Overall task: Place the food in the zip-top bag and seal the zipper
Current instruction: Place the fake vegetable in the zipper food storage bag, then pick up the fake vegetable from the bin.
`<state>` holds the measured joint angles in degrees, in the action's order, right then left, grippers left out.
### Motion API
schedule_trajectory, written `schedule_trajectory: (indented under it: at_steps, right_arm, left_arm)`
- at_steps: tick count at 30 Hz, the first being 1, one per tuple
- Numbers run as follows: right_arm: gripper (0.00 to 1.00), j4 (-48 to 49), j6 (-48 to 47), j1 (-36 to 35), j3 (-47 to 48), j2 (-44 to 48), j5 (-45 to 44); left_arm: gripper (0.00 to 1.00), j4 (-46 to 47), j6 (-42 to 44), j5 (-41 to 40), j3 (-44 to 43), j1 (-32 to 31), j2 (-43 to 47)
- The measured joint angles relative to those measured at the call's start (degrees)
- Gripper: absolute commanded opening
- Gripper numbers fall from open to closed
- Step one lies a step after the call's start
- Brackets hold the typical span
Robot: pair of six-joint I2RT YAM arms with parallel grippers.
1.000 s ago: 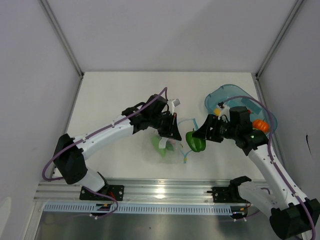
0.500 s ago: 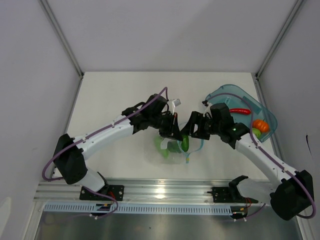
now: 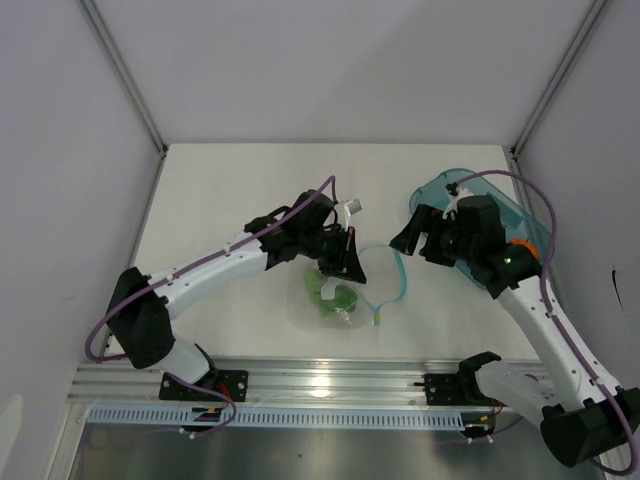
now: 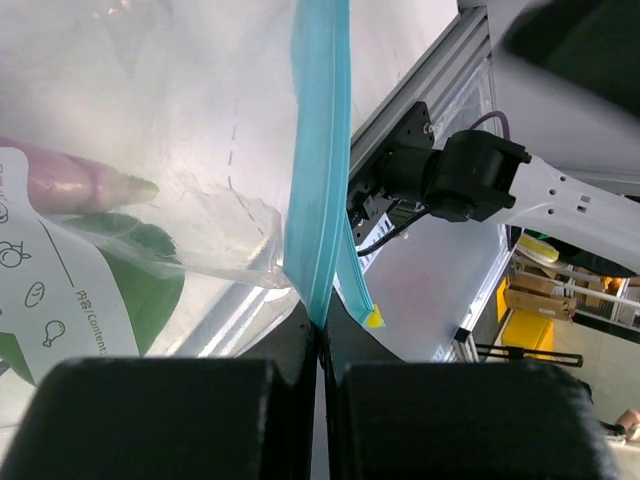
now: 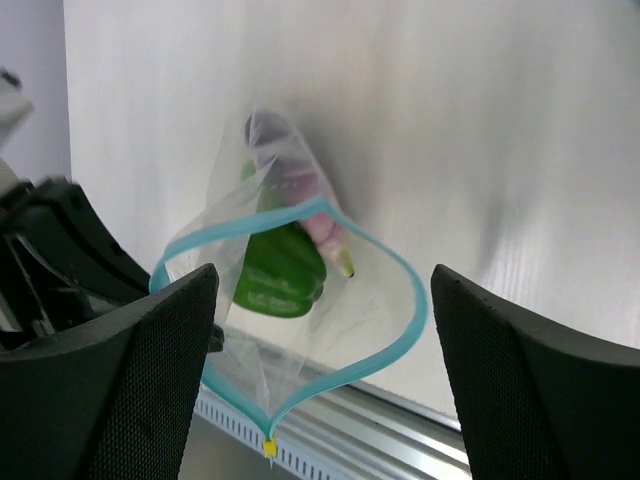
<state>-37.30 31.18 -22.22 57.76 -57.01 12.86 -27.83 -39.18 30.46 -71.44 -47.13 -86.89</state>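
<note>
On the white worktop [image 3: 230, 190] between pale walls [image 3: 320, 70], left claw [image 3: 347, 264] pinches the bag [image 3: 335, 302]'s zipper [image 4: 318, 150]; right claw [image 3: 408, 240] spread wide.

Overhead and both wrist views share the bag [image 3: 350, 287].

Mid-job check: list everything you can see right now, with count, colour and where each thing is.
zip-top bag: 1, clear, near centre of the table, mouth open
zipper: 1, light blue, an open loop at the bag's mouth
green pepper: 1, green, inside the bag
eggplant: 1, purple, inside the bag beside the pepper
tray: 1, translucent teal, right side of the table
orange fruit: 1, orange, in the tray, partly hidden by the right arm
table: 1, white
left gripper: jaws shut on the zipper
right gripper: jaws open, empty, between bag and tray
</note>
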Motion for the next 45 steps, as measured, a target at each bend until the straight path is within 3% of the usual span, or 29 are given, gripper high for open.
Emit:
schedule_trajectory:
  at_steps: [7,15,22,31,45]
  right_arm:
    - [0.80,-2.8,-1.2,15.1,4.7,-0.2,-1.9]
    - [0.80,0.1,5.7,23.5,7.4,-11.4,-16.5]
    - [0.80,4.9,16.1,25.4,11.2,-25.4,-30.2]
    - [0.77,8.6,27.3,26.0,14.8,-41.0,-39.4]
    - [0.75,10.2,34.0,26.1,21.3,-56.5,-43.7]
  left_arm:
    - [0.01,0.4,0.1,0.0,1.6,0.0,0.0]
    - [0.01,1.4,0.1,0.2,3.6,0.0,0.8]
    - [0.00,2.0,0.1,0.2,6.2,0.0,3.7]
    - [0.01,2.3,0.1,0.3,7.1,0.0,4.1]
    - [0.00,3.3,0.1,1.6,7.3,0.0,3.9]
